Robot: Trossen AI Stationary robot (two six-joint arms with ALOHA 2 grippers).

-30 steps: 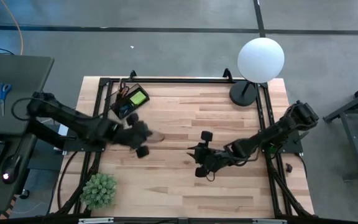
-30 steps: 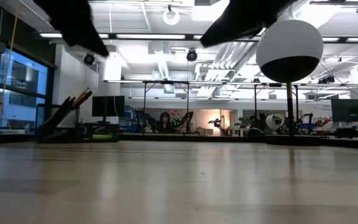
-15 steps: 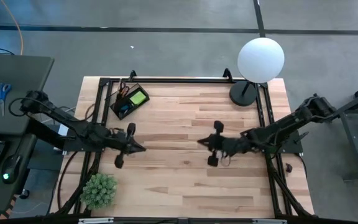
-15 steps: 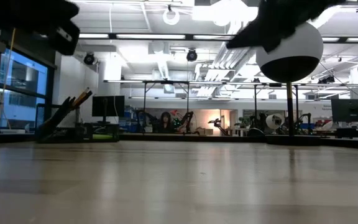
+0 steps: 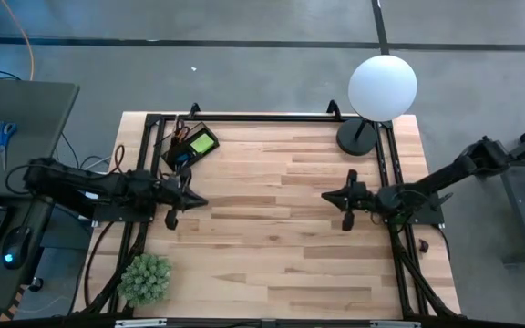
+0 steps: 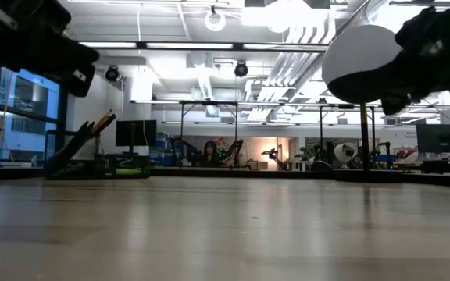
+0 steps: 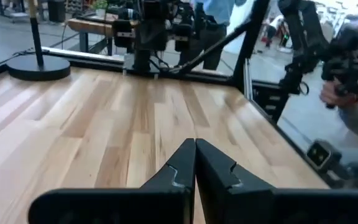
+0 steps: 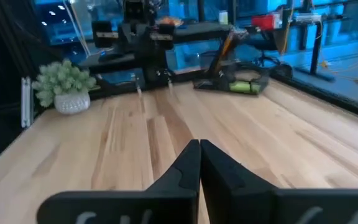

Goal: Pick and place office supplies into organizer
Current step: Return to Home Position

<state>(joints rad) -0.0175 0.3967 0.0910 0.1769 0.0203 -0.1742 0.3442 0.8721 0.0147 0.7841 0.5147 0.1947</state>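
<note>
At ten o'clock on the table point(image 5: 272, 264), the organizer point(image 5: 168, 155) holds a green sticky-note pad point(image 5: 203, 144) and slanting pencils point(image 6: 101, 121). Its other contents are too small to tell. Nothing lies loose on the bare wood, so the sorting looks finished. The left gripper point(image 5: 192, 198) hangs toward nine o'clock, near the organizer's six o'clock side, its fingers clenched on nothing. The right gripper point(image 5: 328, 195) hangs toward three o'clock, likewise closed and empty. Only parking both arms seems left.
</note>
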